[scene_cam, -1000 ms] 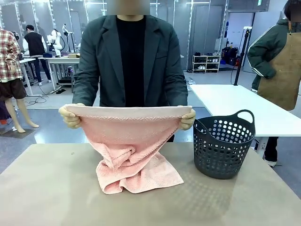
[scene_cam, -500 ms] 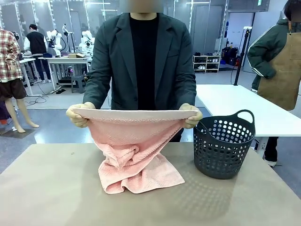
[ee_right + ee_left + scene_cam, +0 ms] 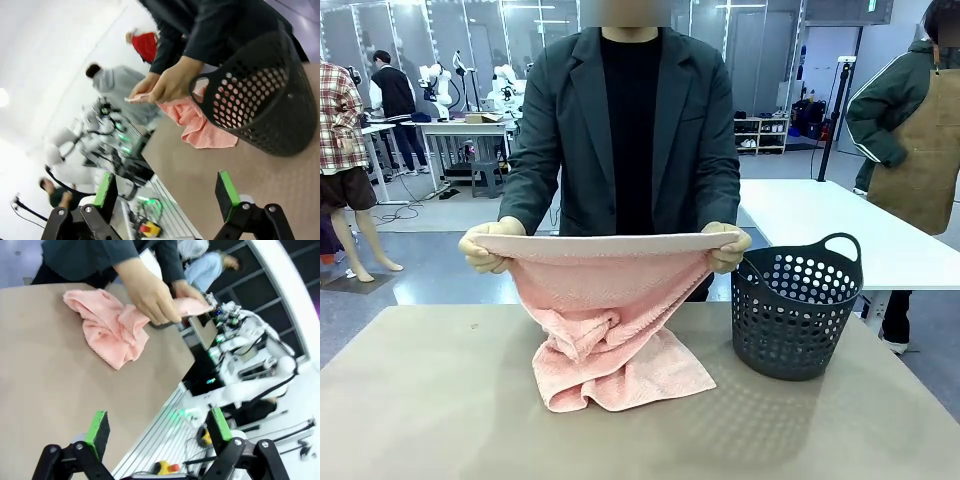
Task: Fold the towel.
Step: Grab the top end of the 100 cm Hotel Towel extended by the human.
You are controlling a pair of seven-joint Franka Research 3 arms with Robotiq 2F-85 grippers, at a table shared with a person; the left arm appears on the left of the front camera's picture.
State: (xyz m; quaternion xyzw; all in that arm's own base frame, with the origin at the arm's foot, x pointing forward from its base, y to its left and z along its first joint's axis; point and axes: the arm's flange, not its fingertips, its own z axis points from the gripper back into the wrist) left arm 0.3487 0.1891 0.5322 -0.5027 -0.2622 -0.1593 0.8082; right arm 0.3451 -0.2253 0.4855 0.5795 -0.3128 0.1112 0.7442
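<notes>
Towel (image 3: 610, 290) lies well beyond both parted jaws

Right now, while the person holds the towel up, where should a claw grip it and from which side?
Probably the free lower corner of the towel, lying flat on the table nearest the robot. Come from the robot's side: the upper edge is taut between the person's hands, and the basket stands to the right.

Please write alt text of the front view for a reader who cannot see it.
A person across the table holds the pink towel stretched by its top edge between both hands, its lower part bunched on the table. A dark basket stands at the picture's right.
</notes>
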